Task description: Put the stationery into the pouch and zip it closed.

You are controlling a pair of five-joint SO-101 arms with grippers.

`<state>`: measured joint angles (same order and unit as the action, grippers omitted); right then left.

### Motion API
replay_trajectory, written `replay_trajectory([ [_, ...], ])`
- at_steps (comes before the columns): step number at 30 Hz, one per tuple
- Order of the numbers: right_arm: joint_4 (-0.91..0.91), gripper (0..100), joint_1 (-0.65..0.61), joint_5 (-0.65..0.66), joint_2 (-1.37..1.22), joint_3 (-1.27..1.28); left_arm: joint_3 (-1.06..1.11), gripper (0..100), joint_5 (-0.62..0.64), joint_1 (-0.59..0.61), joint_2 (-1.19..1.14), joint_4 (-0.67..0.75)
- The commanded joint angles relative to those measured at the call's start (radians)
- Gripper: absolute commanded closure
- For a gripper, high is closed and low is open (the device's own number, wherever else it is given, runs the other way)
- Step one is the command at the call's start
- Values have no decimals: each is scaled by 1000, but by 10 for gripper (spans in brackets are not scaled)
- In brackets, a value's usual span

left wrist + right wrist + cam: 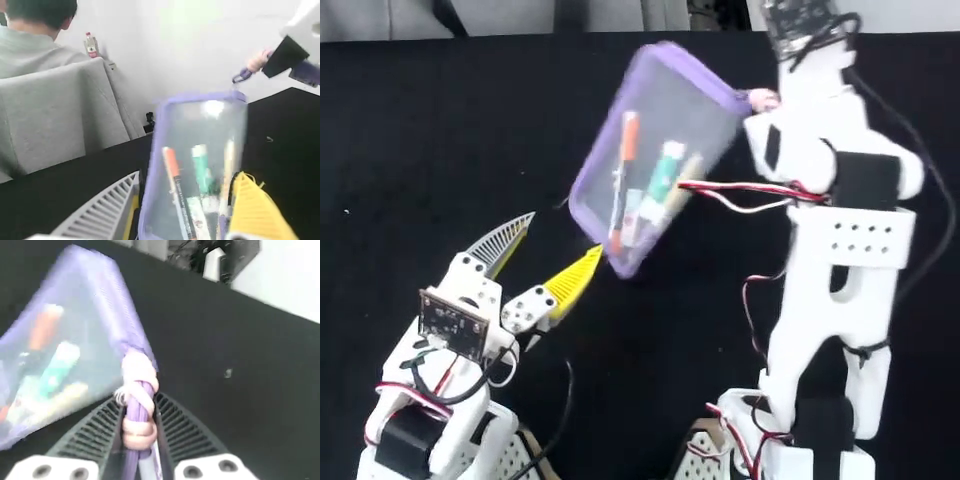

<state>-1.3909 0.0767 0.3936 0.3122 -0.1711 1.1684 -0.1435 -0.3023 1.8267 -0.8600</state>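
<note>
A clear pouch [665, 105] with purple edging hangs tilted above the black table. My right gripper [763, 100] is shut on its pink-purple zipper pull [136, 390] at the upper corner. Inside lie an orange marker [623, 165], a green-capped stick [666, 172] and a pale pen. My left gripper [548, 260] stands open just below the pouch's lower corner, its yellow finger [574, 279] close to that corner and its grey finger [504, 242] further out. In the left wrist view the pouch [205, 130] rises between and beyond both fingers; I cannot tell whether they touch it.
The right arm's red and white cables [740, 195] run beside the pouch's lower edge. Black table [440, 130] spreads open to the left and behind the pouch. The arm bases stand at the front edge.
</note>
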Motion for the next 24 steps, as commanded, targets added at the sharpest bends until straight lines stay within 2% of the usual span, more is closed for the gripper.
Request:
replay_trajectory([
  [1, 6, 984, -63, 0, 2, 93, -24, 708, 5, 22, -3, -5],
  [5, 31, 983, -89, 0, 2, 236, 51, 709, 17, 22, -3, -5],
  [11, 207, 969, -91, -5, 2, 526, 199, 709, 49, 24, -5, 0],
  [17, 308, 774, -86, 0, 4, 728, 312, 709, 51, 64, -5, 5],
  [24, 324, 643, -91, -9, 24, 676, 315, 709, 52, 125, -3, 6],
])
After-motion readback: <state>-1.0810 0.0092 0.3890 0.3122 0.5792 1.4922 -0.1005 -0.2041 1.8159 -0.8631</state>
